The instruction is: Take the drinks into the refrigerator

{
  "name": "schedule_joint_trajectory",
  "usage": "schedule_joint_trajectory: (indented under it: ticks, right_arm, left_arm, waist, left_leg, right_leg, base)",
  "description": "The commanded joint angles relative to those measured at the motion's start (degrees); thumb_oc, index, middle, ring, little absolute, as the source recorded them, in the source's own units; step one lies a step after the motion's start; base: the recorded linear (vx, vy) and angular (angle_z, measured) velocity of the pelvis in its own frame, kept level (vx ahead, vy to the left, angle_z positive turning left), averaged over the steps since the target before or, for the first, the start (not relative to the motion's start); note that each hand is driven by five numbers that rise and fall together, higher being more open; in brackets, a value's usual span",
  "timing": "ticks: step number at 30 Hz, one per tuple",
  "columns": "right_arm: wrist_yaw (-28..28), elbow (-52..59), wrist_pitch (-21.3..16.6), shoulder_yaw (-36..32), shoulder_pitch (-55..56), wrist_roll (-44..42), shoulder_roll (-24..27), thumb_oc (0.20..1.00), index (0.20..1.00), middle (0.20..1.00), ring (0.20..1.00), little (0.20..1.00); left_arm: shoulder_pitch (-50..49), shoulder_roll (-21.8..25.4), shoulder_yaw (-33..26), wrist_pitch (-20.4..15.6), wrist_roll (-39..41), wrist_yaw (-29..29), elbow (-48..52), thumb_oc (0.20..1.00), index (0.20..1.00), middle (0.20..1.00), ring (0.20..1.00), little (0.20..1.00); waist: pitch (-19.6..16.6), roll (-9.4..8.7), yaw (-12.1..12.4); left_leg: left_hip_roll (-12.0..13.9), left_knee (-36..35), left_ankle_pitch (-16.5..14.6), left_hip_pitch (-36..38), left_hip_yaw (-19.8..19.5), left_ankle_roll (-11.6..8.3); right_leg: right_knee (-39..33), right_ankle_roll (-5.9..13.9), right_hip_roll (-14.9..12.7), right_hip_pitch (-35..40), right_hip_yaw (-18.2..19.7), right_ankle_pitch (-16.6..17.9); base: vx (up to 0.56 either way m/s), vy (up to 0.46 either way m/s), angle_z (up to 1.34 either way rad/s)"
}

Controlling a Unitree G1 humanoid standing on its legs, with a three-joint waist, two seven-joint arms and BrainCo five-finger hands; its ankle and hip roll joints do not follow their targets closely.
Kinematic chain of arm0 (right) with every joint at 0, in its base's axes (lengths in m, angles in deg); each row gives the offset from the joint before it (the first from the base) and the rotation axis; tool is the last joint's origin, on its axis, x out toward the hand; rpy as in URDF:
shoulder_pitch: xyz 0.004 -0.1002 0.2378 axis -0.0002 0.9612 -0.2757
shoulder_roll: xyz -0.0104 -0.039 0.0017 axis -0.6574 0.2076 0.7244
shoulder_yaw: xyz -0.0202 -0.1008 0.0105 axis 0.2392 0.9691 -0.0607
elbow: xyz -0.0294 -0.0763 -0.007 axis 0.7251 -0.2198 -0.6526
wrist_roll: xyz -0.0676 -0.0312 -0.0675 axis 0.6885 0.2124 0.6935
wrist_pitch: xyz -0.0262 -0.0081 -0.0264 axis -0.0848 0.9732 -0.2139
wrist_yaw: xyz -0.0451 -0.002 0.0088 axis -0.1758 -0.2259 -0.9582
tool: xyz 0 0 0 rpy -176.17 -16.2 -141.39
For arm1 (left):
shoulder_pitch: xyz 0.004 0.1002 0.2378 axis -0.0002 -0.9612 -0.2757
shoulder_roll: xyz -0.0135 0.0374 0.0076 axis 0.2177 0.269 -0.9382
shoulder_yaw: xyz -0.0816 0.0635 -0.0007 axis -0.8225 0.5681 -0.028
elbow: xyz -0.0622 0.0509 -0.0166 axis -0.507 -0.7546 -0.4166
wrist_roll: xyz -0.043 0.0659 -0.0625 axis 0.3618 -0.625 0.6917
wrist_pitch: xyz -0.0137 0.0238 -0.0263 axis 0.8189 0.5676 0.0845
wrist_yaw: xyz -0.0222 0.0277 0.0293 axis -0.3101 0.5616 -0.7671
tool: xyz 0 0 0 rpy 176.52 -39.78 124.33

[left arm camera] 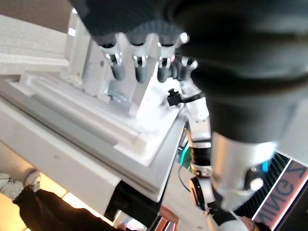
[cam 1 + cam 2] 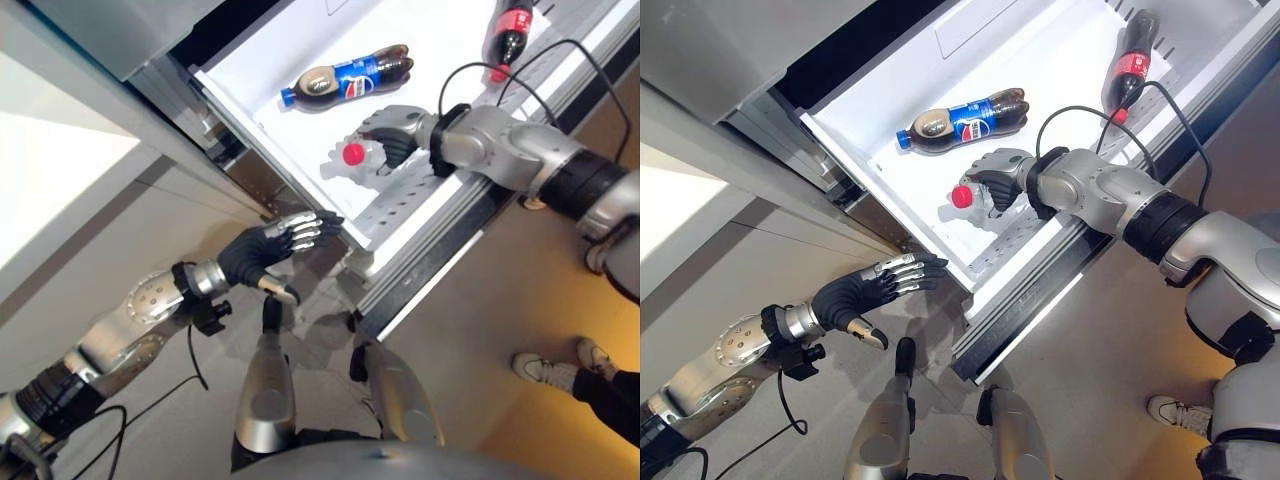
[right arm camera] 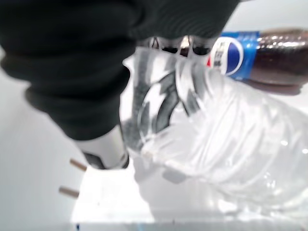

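Placing step, judged nearly done: right hand (image 2: 1002,178) reaching in from the right of the frame, fingers and thumb curled round a clear water bottle (image 2: 975,203) with a red cap (image 2: 961,197), low over the white floor of the open refrigerator drawer (image 2: 875,170), centre of the frame. Seen up close in the right wrist view, clear ribbed plastic (image 3: 226,139) pressed against the dark palm cover, fingers showing through it, so clamped on the bottle and not yet let go. Already lying flat in the drawer: a cola bottle with a blue label (image 2: 962,120) just above and to the left of the hand, and a second cola bottle with a red label (image 2: 1130,60) at the upper right, well apart. To finish well: lower until the bottle's side rests fully on the drawer floor, lay it roughly parallel to the blue-labelled bottle with a gap kept between them, then spread the fingers slowly and lift straight away so nothing drags the bottle along. Worth watching: a round, light bottle likely to roll once freed, and the drawer's front lip close below it in the frame. Left hand (image 2: 868,293) at the lower left, just outside the drawer's near corner, fingers straight and slightly apart, holding nothing; better kept there, clear of the drawer edge. A person's shoe (image 2: 1175,412) at the lower right, on the floor.
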Motion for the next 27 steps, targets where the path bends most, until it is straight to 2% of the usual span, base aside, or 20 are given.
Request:
schedule_joint_trajectory:
  ticks: [1, 12, 20, 21, 22, 23, 24, 27]
  right_arm:
    - [0.0, 1.7, -2.2, 4.9, -8.3, 1.3, 4.9, 0.2, 0.2, 0.2, 0.2, 0.2]
    - [2.0, -2.9, -1.3, 5.6, -8.0, 8.1, -1.8, 0.2, 0.2, 0.2, 0.2, 0.2]
    - [2.4, -4.2, -1.2, 5.3, -6.4, 13.1, -4.1, 0.2, 0.2, 0.2, 0.2, 0.2]
    - [2.4, -4.2, -1.2, 5.3, -6.4, 13.1, -4.1, 0.235, 0.235, 0.235, 0.235, 0.235]
    - [2.7, -4.4, -0.9, 4.8, -6.1, 12.9, -4.5, 0.495, 0.495, 0.495, 0.495, 0.495]
    - [2.7, -4.4, -0.9, 4.7, -6.1, 12.9, -4.5, 0.598, 0.598, 0.598, 0.598, 0.598]
    - [2.9, -5.6, -0.3, 4.0, -5.6, 12.9, -5.2, 1.0, 1.0, 1.0, 1.0, 1.0]
    - [3.1, -6.8, 0.2, 3.5, -8.1, 11.0, -6.8, 1.0, 1.0, 1.0, 1.0, 1.0]
  left_arm:
    - [-3.0, 1.7, -2.0, -2.9, -0.9, -0.4, 8.2, 1.0, 1.0, 1.0, 1.0, 1.0]
    - [-1.5, -0.2, -1.9, -2.4, -1.9, 0.7, 7.9, 1.0, 1.0, 1.0, 1.0, 1.0]
    - [-1.8, -1.5, -2.9, -2.1, -2.1, 1.7, 8.1, 1.0, 1.0, 1.0, 1.0, 1.0]
    - [-1.9, -1.5, -2.9, -2.1, -2.1, 1.7, 8.1, 1.0, 1.0, 1.0, 1.0, 1.0]
    - [-1.8, -1.6, -3.0, -2.1, -2.2, 1.9, 8.1, 1.0, 1.0, 1.0, 1.0, 1.0]
    - [-1.8, -1.6, -3.0, -2.1, -2.2, 1.9, 8.1, 1.0, 1.0, 1.0, 1.0, 1.0]
    - [-2.0, -1.7, -3.4, -1.9, -2.5, 1.9, 8.1, 1.0, 1.0, 1.0, 1.0, 1.0]
    - [-2.2, -2.2, -3.7, -1.6, -2.0, 1.7, 7.9, 1.0, 1.0, 1.0, 1.0, 1.0]
  waist:
    - [1.2, 0.5, 1.0]
    - [1.9, 0.0, 1.6]
    - [2.1, -0.34, 1.6]
    - [2.1, -0.36, 1.6]
    - [2.2, -0.43, 1.6]
    - [2.2, -0.45, 1.6]
    - [2.2, -0.48, 1.6]
    - [2.1, -0.59, 1.7]
  left_leg:
    - [-3.0, -1.3, 2.4, -2.4, -3.3, 4.46]
    - [-3.0, -1.5, 2.4, -2.7, -3.6, 4.57]
    - [-2.9, -1.8, 2.4, -2.5, -3.8, 4.57]
    - [-2.9, -1.8, 2.4, -2.5, -3.8, 4.57]
    - [-2.9, -1.9, 2.4, -2.5, -3.8, 4.56]
    - [-2.9, -1.9, 2.4, -2.5, -3.8, 4.56]
    - [-2.9, -1.9, 2.5, -2.4, -3.9, 4.58]
    - [-2.8, -2.1, 2.6, -2.2, -4.1, 4.54]
  right_leg:
    - [8.9, 4.96, -0.1, 0.3, -2.3, -6.7]
    - [8.5, 4.88, -0.2, 0.4, -2.3, -6.6]
    - [8.2, 4.9, -0.1, 0.6, -2.2, -6.5]
    - [8.2, 4.9, -0.1, 0.6, -2.2, -6.5]
    - [8.1, 4.89, -0.2, 0.7, -2.3, -6.4]
    - [8.1, 4.89, -0.2, 0.7, -2.3, -6.4]
    - [8.2, 4.84, -0.2, 0.7, -2.3, -6.4]
    - [8.1, 4.74, -0.2, 0.8, -2.5, -6.4]
  base:
    - [0.0, 0.0, 0.0]
    - [0.0, -0.001, 0.02]
    - [0.0, 0.0, 0.0]
    - [0.0, 0.0, 0.0]
    - [0.0, 0.0, 0.0]
    - [0.0, 0.0, 0.0]
    - [0.0, 0.0, 0.0]
    - [-0.02, -0.01, 0.04]
